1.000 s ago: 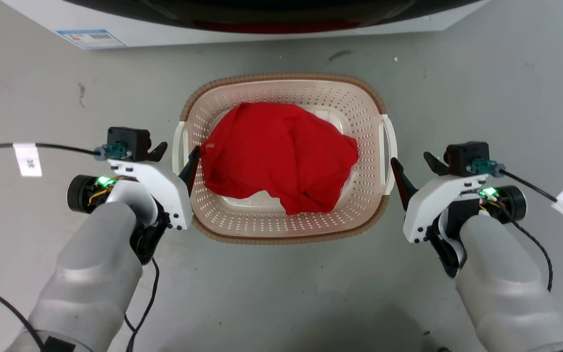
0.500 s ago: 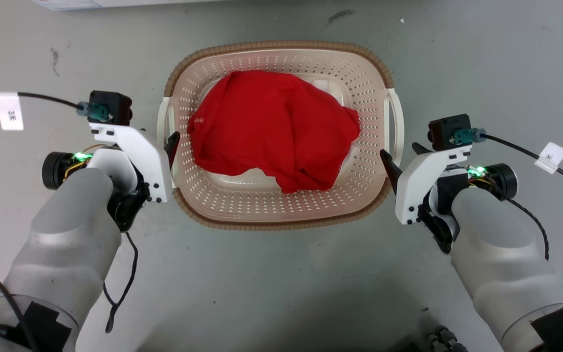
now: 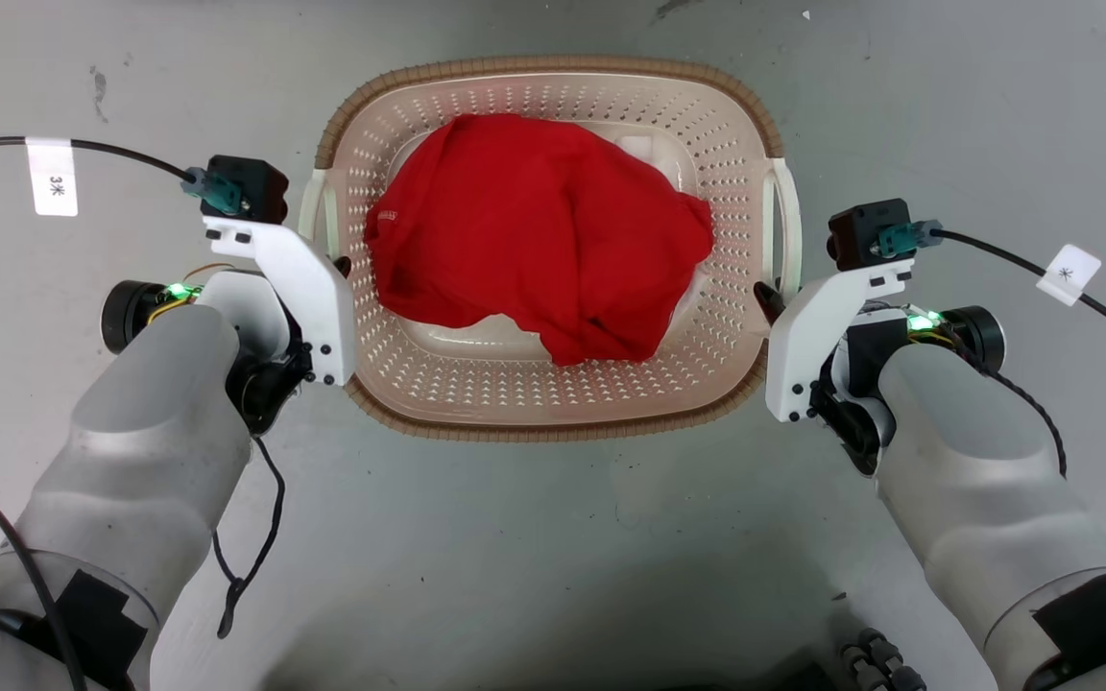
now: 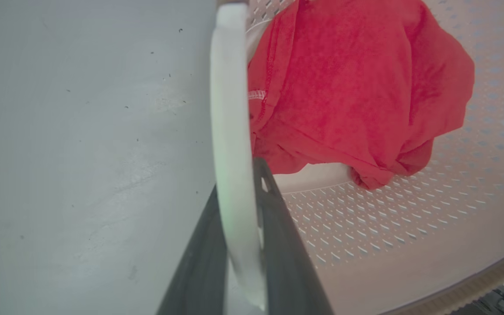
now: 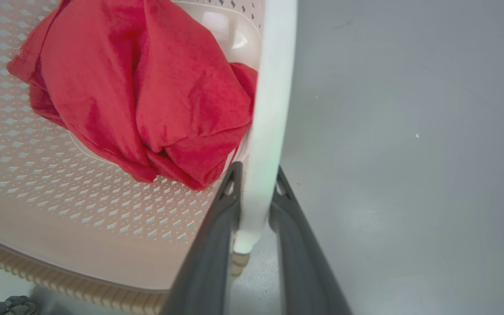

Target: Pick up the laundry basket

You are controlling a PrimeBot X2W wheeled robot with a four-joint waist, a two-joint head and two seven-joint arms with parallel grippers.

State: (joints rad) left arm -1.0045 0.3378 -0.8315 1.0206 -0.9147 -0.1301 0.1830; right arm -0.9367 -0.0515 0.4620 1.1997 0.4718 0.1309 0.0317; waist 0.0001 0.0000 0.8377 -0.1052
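Head view: the basket (image 3: 553, 403) sits on the floor (image 3: 553, 557) between the two pairs of fingers, with a red cloth (image 3: 534, 221) inside. The left gripper (image 3: 342, 267) is at the left handle (image 3: 315, 206) and the right gripper (image 3: 764, 296) at the right handle (image 3: 788, 221)

Left wrist view: the fingers pinch the handle, one on each side, with the cloth beyond the inner finger

Right wrist view: the same pinch, near the handle's end

Raise both arms together and level, grips firm, or a handle may slip out
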